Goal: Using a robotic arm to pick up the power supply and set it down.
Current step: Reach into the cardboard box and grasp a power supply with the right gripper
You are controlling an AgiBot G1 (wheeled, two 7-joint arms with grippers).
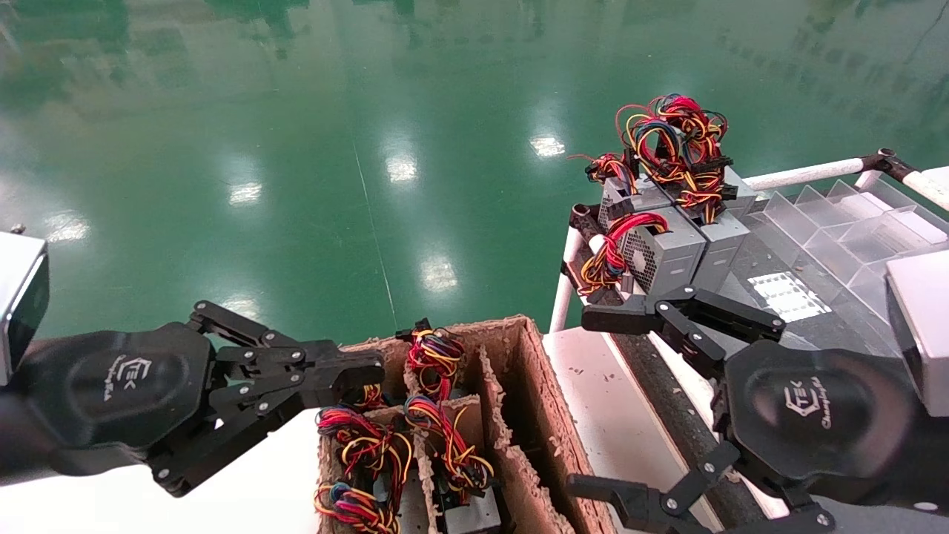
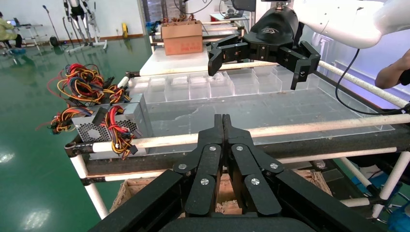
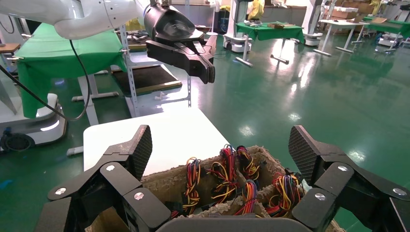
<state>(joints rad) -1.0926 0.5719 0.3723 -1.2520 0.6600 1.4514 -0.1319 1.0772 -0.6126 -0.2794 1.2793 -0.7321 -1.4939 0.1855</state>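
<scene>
The head view shows both arms at once: the left gripper (image 1: 352, 378), fingers pressed together, hangs over the far left corner of a ragged brown cardboard crate (image 1: 530, 386) whose fibrous dividers split it into narrow cells. The right gripper (image 1: 593, 404) is spread wide, one finger reaching toward the frame of white tubes (image 1: 804, 175), the other low beside the crate. In those cells sit several power supplies, each a small grey metal box under a tuft of yellow, red and orange wires; the nearest power supply (image 1: 474, 515) shows some of its plain grey top beside its wires, untouched by either gripper. The right wrist view looks down into the crate (image 3: 169, 181) between its own open, cross-hatched finger pads (image 3: 303, 153), showing the wire tufts and the white tabletop (image 3: 159, 137) beyond. The left wrist view instead shows what stands beyond the crate: clear plastic dividers (image 2: 232, 84) on the tube frame and a mesh-sided grey box (image 2: 113, 123) with red wiring.
</scene>
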